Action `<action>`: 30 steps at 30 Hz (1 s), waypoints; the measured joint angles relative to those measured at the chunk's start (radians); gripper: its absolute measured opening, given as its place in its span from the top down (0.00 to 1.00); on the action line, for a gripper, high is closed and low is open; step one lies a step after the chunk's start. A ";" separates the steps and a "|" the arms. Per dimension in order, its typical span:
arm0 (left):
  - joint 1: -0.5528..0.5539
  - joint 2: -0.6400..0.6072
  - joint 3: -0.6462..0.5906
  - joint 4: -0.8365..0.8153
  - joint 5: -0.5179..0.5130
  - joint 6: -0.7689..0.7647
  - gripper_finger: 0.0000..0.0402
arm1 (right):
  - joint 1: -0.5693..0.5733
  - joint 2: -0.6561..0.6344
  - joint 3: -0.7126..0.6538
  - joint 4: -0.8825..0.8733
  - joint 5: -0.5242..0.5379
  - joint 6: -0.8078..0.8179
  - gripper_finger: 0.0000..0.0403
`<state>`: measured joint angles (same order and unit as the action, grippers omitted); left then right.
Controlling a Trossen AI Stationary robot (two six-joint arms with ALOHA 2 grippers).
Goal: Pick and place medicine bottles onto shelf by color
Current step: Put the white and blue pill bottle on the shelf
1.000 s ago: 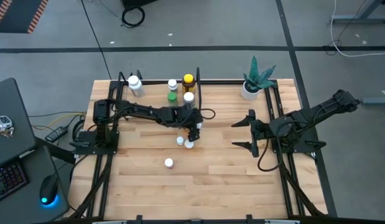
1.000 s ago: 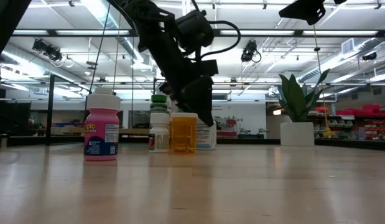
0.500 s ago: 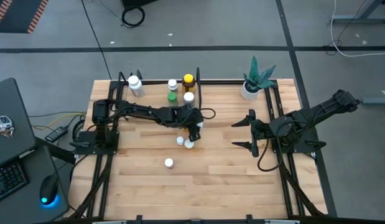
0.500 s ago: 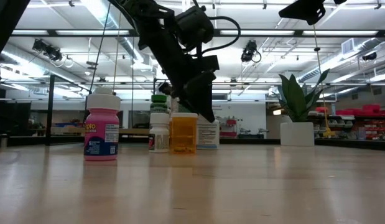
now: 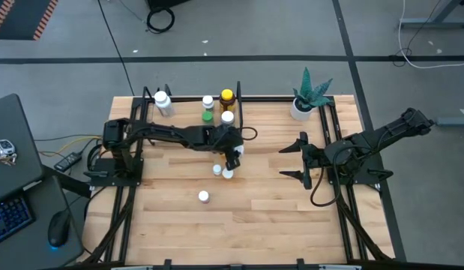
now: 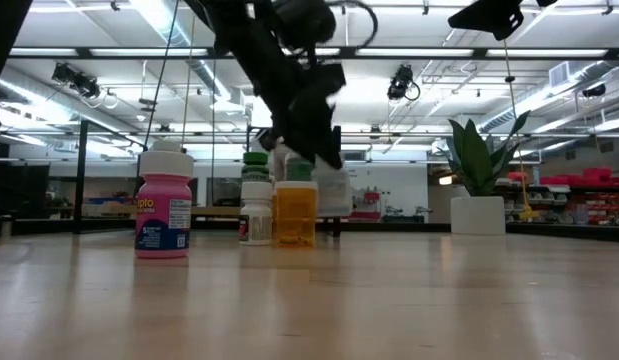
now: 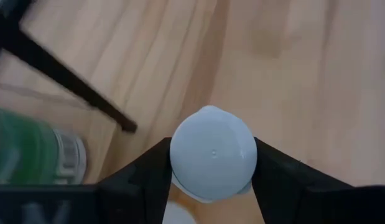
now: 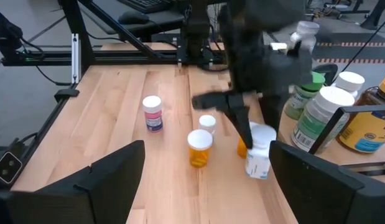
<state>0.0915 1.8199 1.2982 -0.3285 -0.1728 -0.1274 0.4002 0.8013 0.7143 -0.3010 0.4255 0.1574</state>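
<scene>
My left gripper (image 5: 232,155) is shut on a white-capped white bottle (image 7: 212,153) and holds it above the table, just in front of the shelf (image 5: 185,111). The bottle also shows in the low view (image 6: 331,190) and the right wrist view (image 8: 259,155). On the shelf stand a green bottle (image 5: 208,117), an amber bottle with a yellow cap (image 5: 227,97) and several white ones. An orange bottle (image 8: 199,148), a small white bottle (image 8: 208,122) and a pink-labelled bottle (image 8: 152,113) stand on the table. My right gripper (image 5: 293,159) is open and empty at the right. My left gripper pinches the white bottle at its top end, the cap's two sides (image 7: 175,155) between its two fingers. The fingers come from above, pointing down. The bottle hangs below them, a little tilted, its bottom (image 6: 334,212) clear of the table.
A white pot with a green plant (image 5: 305,101) stands at the far right corner. Thin black rods (image 7: 68,87) frame the shelf close to the held bottle. Bare tabletop lies along the near edge (image 5: 239,232).
My left gripper has gone up with the white bottle. The bottle stood on the table beside the orange one and now hangs clear of the table, slightly tilted. The gripper stays shut on it.
</scene>
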 joint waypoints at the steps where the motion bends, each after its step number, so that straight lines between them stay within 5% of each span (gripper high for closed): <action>1: 0.000 -0.019 0.000 -0.008 0.006 -0.006 0.52 | 0.000 0.000 0.000 0.000 0.000 0.000 0.13; 14: -0.015 -0.272 -0.005 -0.269 -0.010 -0.077 0.52 | 0.000 0.000 0.000 0.002 0.000 0.001 0.13; 30: 0.091 -0.617 -0.401 -0.252 -0.164 -0.200 0.53 | 0.000 0.032 0.000 0.053 -0.003 -0.036 0.13</action>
<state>0.1830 1.2029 0.8975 -0.5801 -0.3366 -0.3276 0.4000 0.8328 0.7142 -0.2483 0.4221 0.1218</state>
